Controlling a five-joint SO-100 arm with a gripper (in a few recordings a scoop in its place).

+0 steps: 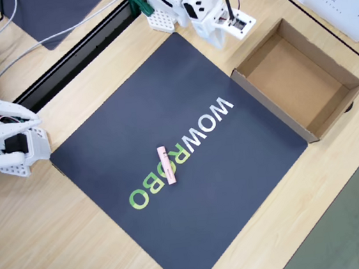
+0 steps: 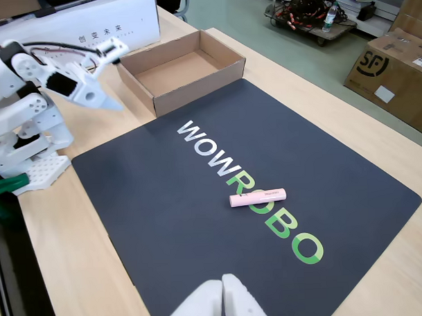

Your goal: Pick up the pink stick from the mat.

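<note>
One pink stick (image 1: 167, 165) lies flat on the mat (image 1: 133, 120), across the green lettering. One cardboard box (image 1: 326, 61) sits just beside the mat. The end effector (image 2: 110, 99) hovers near the box, jaws seemingly closed, empty.

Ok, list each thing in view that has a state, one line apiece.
pink stick: lying flat across the green lettering, untouched
mat: flat on the table
cardboard box: open, empty
gripper: raised beside the box, clear of the mat, jaws unclear
</note>
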